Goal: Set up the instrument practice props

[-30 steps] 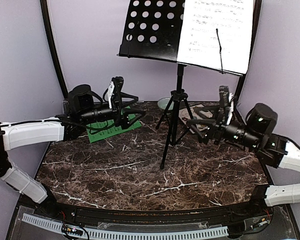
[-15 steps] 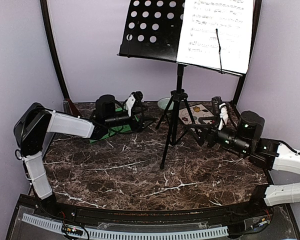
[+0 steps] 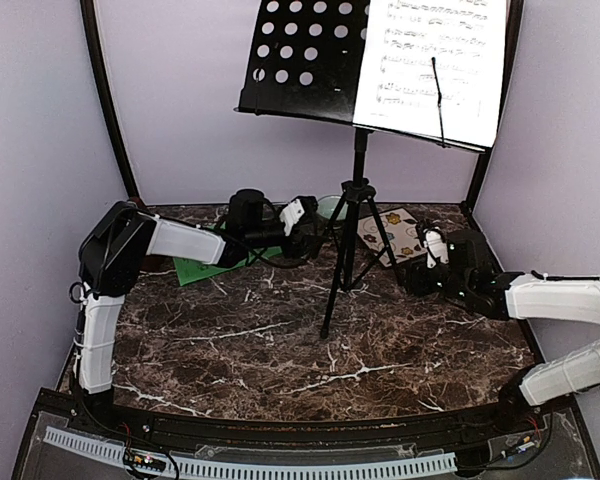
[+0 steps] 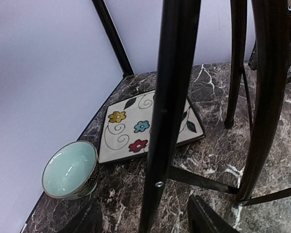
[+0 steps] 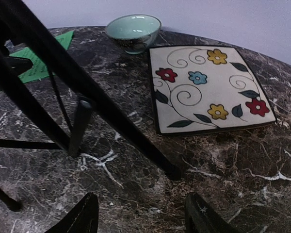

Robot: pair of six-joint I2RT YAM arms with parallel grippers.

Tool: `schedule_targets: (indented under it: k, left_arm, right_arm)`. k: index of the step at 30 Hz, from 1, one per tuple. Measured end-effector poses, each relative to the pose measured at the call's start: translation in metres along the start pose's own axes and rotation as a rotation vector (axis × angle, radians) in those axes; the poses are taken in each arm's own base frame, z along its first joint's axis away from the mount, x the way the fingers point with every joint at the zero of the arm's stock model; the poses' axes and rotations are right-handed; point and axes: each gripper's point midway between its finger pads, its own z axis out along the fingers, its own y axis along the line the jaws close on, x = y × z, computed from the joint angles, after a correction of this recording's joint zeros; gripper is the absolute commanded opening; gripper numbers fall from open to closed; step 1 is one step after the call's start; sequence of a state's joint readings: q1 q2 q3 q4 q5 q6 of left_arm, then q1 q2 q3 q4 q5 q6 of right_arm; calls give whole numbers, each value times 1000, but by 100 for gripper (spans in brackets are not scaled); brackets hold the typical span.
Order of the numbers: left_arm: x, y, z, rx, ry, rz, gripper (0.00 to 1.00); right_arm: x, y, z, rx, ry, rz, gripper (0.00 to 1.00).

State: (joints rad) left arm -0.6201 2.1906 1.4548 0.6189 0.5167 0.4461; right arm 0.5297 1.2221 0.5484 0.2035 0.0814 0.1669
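- L pincer (image 4: 144, 219) is seen spread, astride a leg of the music stand (image 4: 172, 73).
- R pincer (image 5: 138, 216) is seen spread, empty, low over desk (image 5: 233, 160) by another leg.

I have the tripod music stand (image 3: 358, 160) standing on the table (image 3: 280, 345), a little behind its middle. One sheet of music (image 3: 430, 60) rests on the right half of the stand's desk. A second sheet (image 3: 192, 270) lies flat on the table, left of the stand's legs. Behind the legs I see a small bowl (image 5: 133, 26). Just beside it, right of and behind the legs, lies a square tile (image 5: 208, 87).
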Motion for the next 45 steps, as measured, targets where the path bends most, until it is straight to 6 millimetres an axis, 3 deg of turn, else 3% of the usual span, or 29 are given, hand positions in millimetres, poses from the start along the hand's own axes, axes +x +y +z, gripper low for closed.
schedule_targets:
  k: [5, 8, 14, 19, 27, 45]
  left_arm:
    - [18, 4, 13, -5, 46, 47, 55]
    - [24, 7, 21, -9, 62, 66, 49]
    - [28, 5, 28, -12, 80, 83, 35]
    - [28, 4, 29, -21, 81, 88, 17]
    - [34, 3, 27, -77, 75, 100, 1]
    - [49, 16, -21, -246, 154, 95, 0]
  right_arm:
    - [27, -11, 24, 35, 77, -36, 61]
    - [32, -12, 37, 42, 96, -64, 60]
    - [9, -13, 60, 64, 76, -118, 59]
    - [-13, -16, 72, 100, 47, -167, 56]
    - [-8, -18, 82, 111, 71, -238, 46]
    - [-24, -4, 116, 61, 35, -312, 30]
